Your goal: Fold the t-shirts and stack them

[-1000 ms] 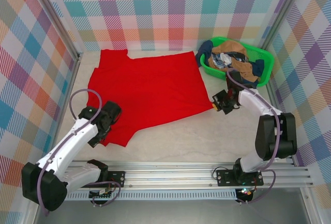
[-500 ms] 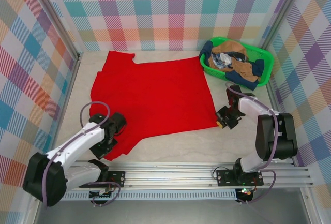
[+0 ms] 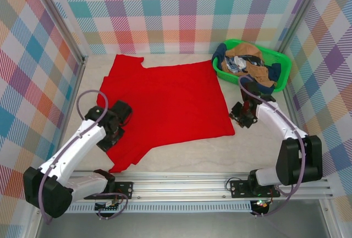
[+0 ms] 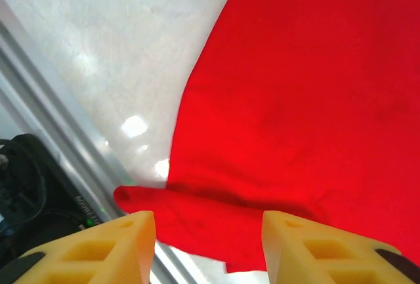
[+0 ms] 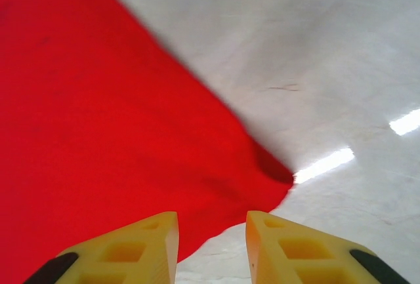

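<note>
Red shirt [image 3: 165, 100]: found spread flat across the left and middle of the table [image 3: 187, 155]. One sleeve is pointed toward the far left corner, and the other sleeve is drawn out close to the near edge on the left. In the left wrist view the end of that other sleeve is seen turned over on itself beside the rail [image 3: 209, 186]. The shirt's near right corner is located right of the table's middle. In the right wrist view that corner is seen slightly curled, with bare surface beyond it.

Other shirts [image 3: 250, 65]: heaped in the basket [image 3: 224, 76] at the far right corner. Tan cloth is noted on top, navy cloth is draped over the rim, and a white-patterned piece is lodged between them.

Left gripper [image 4: 209, 217]: positioned over the near left part of the red shirt. Its fingers are parted a moderate way and nothing is held between them; cloth is seen lying below the gap. There is no contact with the cloth.

Right gripper [image 5: 211, 215]: positioned over the near right corner of the red shirt. Its fingers are parted narrowly and nothing is gripped.
</note>
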You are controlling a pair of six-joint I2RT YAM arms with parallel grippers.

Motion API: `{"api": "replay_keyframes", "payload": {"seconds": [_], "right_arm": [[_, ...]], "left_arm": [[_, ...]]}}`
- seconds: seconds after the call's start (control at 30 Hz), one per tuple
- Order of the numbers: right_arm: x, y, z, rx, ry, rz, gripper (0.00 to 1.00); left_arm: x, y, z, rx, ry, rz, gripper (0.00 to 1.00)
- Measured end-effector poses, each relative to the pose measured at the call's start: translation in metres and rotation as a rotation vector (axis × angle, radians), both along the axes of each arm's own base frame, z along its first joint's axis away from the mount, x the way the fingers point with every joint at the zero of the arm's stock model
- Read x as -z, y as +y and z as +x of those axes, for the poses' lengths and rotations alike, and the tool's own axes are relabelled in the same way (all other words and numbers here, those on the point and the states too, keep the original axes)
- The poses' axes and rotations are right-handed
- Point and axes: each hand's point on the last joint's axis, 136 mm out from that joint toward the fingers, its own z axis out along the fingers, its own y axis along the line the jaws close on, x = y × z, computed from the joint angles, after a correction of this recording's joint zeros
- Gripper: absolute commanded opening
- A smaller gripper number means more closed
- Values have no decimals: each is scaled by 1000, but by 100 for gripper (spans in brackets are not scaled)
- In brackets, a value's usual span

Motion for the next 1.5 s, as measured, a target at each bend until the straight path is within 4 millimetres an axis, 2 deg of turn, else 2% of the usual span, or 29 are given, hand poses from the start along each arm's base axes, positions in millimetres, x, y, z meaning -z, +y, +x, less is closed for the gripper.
{"api": "replay_keyframes", "payload": {"seconds": [0.07,0.17,0.3,0.4,0.57,0.7,0.9,0.93,1.0,1.07,1.13,1.23,1.3,1.37,1.43,1.5], "right_arm": [[-2,15,5,-54,-30,26,26],[3,37,11,-122,-39,79,26],[16,59,14,-195,-19,133,26],[22,73,16,-239,-2,176,25],[40,88,23,-275,40,216,26],[52,96,25,-293,77,227,27],[68,106,37,-320,101,222,27],[71,106,39,-321,106,219,26],[73,106,42,-319,111,210,26],[71,105,45,-319,96,194,27],[66,103,45,-319,83,177,29],[48,98,39,-317,45,156,32],[32,92,27,-312,14,151,34],[21,88,13,-313,-3,153,34],[16,86,1,-312,-8,163,35],[19,84,-11,-306,6,178,36]], "left_arm": [[6,7,9,-52,5,-19,25],[40,12,19,-131,88,-76,16],[99,9,34,-176,242,-134,15],[118,11,48,-163,293,-142,13],[128,26,99,-123,290,-140,11],[127,46,144,-56,292,-100,9],[123,59,214,81,243,-37,10],[122,60,224,94,232,-27,12],[121,63,235,107,219,-9,27],[117,66,232,113,222,14,44],[110,69,217,102,224,31,46],[87,71,172,73,216,43,45],[65,71,136,37,173,37,45],[54,75,103,-16,139,11,45],[60,87,73,-104,151,-23,45],[79,100,48,-207,201,-68,46]]}}
